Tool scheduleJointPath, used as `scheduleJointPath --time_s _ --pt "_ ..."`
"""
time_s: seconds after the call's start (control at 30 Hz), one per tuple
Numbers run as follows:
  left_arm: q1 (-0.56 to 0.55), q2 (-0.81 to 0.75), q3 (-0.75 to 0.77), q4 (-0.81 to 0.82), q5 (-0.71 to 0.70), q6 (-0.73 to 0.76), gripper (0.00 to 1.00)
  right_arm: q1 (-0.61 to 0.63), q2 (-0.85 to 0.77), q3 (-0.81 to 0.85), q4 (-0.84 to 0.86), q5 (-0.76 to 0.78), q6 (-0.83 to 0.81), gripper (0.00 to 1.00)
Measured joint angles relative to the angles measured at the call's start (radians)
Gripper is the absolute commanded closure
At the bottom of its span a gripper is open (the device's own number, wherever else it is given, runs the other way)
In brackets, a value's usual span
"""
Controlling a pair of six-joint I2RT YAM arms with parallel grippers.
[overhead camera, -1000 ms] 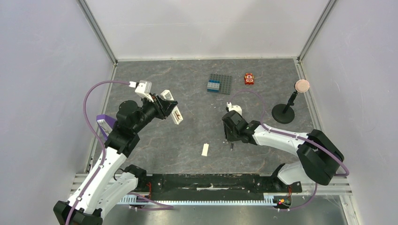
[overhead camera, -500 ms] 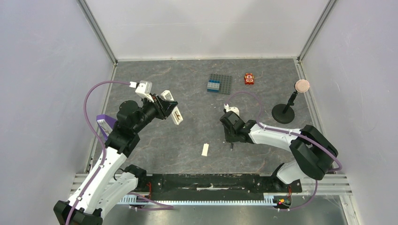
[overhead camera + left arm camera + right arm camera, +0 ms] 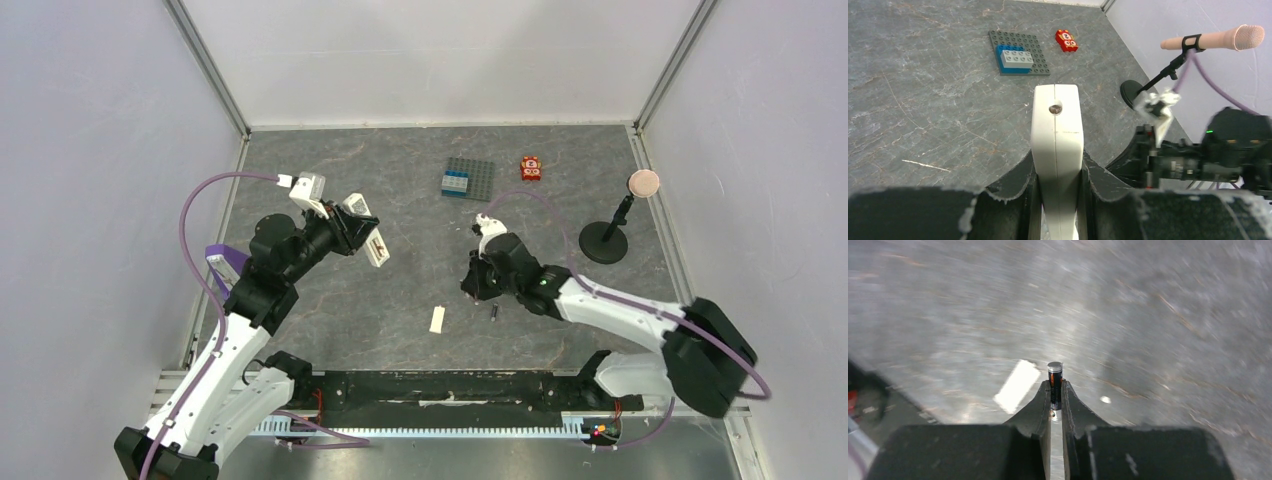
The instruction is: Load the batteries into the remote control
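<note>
My left gripper point(image 3: 1057, 167) clamps the remote control point(image 3: 1055, 120) by its front and back faces, aloft, presumably to present its slot, while my right gripper point(image 3: 1055, 390) pinches one battery point(image 3: 1054, 374) mid-body, an end left free for insertion; the second battery point(image 3: 493, 314) lies on the table point(image 3: 400, 300) nearby.

Surface point(image 3: 400, 290): grey stone-look veining, matt. Remote control point(image 3: 1056, 125): smooth white plastic, slight sheen. Battery point(image 3: 1054, 382): glossy dark sleeve, bright metal cap. Left tool fingers point(image 3: 1010, 185): matt black plastic, edges scuffed pale. Brick plate point(image 3: 1042, 55): studded grey plastic.
</note>
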Motion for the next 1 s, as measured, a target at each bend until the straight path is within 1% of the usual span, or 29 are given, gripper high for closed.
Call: scheduleJointPath --time_s 0.07,0.17,0.33,0.53,0.7,0.87,1.0 --pt "0.0 0.001 0.0 0.0 0.007 0.0 0.98 0.006 -0.087 -0.026 0.077 -0.076 -0.023 0.98" --pt "0.0 0.01 0.001 0.0 0.033 0.001 0.98 0.021 -0.177 -0.031 0.176 -0.172 -0.059 0.98" --pt "0.0 0.049 0.014 -0.004 0.113 0.003 0.98 0.049 -0.282 -0.047 0.347 -0.317 -0.113 0.96" --pt "0.0 0.061 0.035 0.004 0.225 0.003 0.98 0.066 -0.356 -0.058 0.478 -0.417 -0.156 0.95" --pt "0.0 0.072 0.042 0.016 0.295 -0.015 0.98 0.072 -0.353 -0.054 0.498 -0.422 -0.149 0.94" --pt "0.0 0.143 0.081 0.015 0.295 -0.143 0.98 0.089 -0.274 0.021 0.419 -0.336 -0.066 0.95" --pt "0.0 0.206 0.083 0.015 0.296 -0.238 0.98 0.1 -0.236 0.072 0.358 -0.276 -0.001 0.95"
